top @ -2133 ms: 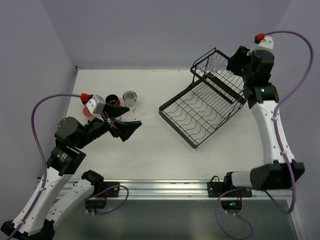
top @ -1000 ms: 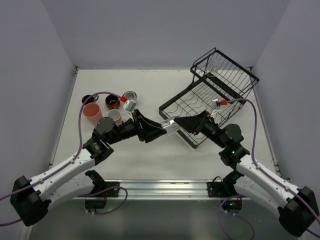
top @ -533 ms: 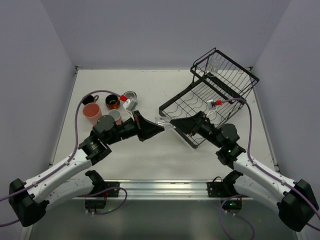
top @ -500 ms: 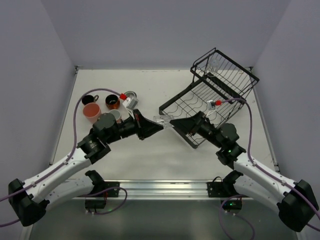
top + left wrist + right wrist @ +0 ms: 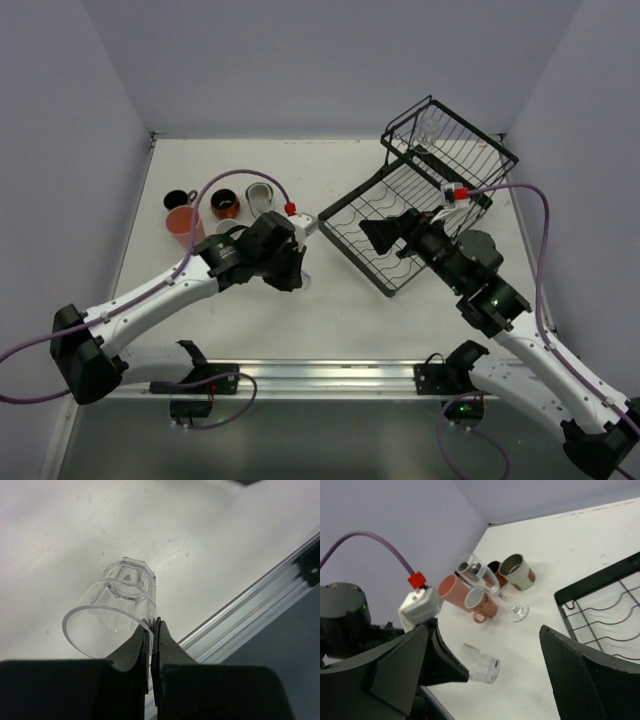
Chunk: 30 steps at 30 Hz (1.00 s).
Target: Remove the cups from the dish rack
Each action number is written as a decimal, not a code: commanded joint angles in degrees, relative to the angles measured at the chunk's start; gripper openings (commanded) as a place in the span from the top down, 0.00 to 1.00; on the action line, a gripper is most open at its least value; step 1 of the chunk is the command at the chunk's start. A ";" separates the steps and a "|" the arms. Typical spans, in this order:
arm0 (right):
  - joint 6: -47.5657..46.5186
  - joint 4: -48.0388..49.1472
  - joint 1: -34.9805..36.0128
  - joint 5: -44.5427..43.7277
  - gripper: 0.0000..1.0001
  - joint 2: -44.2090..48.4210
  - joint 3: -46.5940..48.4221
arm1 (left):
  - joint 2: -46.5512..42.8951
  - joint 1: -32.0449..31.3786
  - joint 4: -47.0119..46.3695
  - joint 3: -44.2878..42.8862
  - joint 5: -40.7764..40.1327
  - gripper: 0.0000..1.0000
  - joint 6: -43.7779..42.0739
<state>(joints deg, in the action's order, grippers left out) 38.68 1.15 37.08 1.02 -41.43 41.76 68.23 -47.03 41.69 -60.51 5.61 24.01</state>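
Observation:
My left gripper (image 5: 151, 622) is shut on the rim of a clear glass tumbler (image 5: 120, 607), one finger inside and one outside. The tumbler (image 5: 481, 663) hangs tilted on its side low over the white table, in front of the left fingers (image 5: 445, 662). In the top view the left gripper (image 5: 293, 274) points down at mid-table. The right gripper (image 5: 482, 628) is open and holds nothing; it hovers over the black wire dish rack (image 5: 345, 240). Other cups stand grouped at the left: a tall pink tumbler (image 5: 454, 591), a small pink mug (image 5: 482, 605), a stemmed clear glass (image 5: 482, 577).
A cream cup (image 5: 516, 571) and a dark mug (image 5: 494, 568) stand behind the group; an orange-red mug (image 5: 224, 203) shows from above. The rack's raised wire basket (image 5: 452, 135) is at the back right. The aluminium rail (image 5: 240, 612) runs along the near table edge.
The two grippers met over mid-table with the glass between them. The left has since shut on its rim and turned it downward; the right has opened and drawn back over the rack.

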 commanded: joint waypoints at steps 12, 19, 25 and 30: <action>-8.26 -9.85 -0.17 -11.56 0.04 3.28 3.33 | 13.06 -7.12 10.25 -0.31 -10.88 1.00 -5.11; -9.67 -10.46 -0.08 -14.19 0.04 4.34 4.12 | 16.94 -7.29 7.88 0.48 -13.08 0.87 -5.99; -11.34 -11.52 -0.17 -16.39 0.05 4.25 6.40 | 18.78 -7.29 7.00 0.75 -14.66 0.66 -6.69; -12.83 -11.96 -0.25 -19.56 0.05 4.25 8.60 | 19.05 -7.38 6.91 0.57 -16.59 0.54 -7.22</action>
<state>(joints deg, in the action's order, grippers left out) 28.08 -10.74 37.06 -14.76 -37.74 46.96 87.59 -54.04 49.95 -60.10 -8.27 18.15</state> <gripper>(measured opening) 0.953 0.438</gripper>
